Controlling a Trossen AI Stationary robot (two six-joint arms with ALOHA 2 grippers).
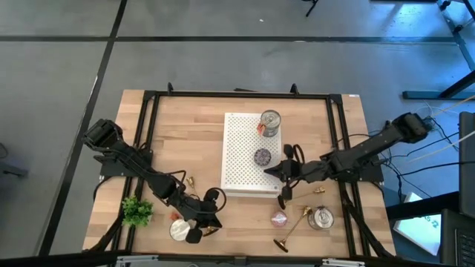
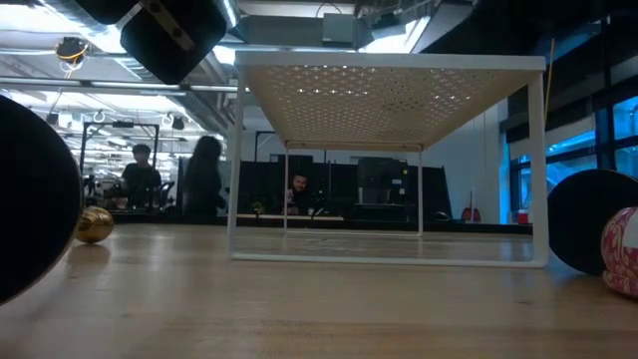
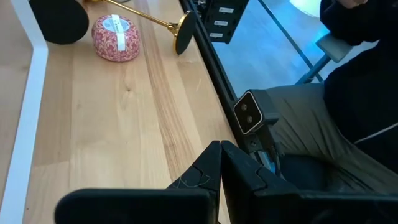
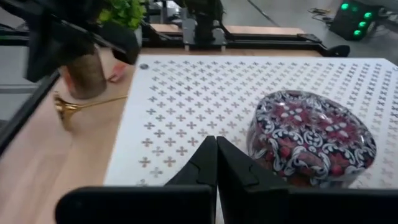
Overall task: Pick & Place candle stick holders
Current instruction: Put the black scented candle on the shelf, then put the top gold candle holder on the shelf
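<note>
Several gold candle stick holders lie on their sides on the wooden table: one [image 1: 289,236] near the front edge, also in the left wrist view [image 3: 155,22]; a small one [image 1: 319,191] at the right; one [image 1: 190,179] at the left, just beside my left gripper. My left gripper [image 1: 214,222] is shut and empty, low over the table's near left part [image 3: 221,149]. My right gripper [image 1: 270,171] is shut and empty at the white perforated rack's [image 1: 241,159] near right part, next to a patterned disc [image 4: 311,137].
A silver tin [image 1: 270,122] and the patterned disc [image 1: 262,156] sit on the rack. A pink disc [image 1: 279,219], a silver tin [image 1: 323,218], a small green plant [image 1: 137,211] and a pale tin [image 1: 179,230] stand on the table. A seated person [image 3: 323,124] is past the near edge.
</note>
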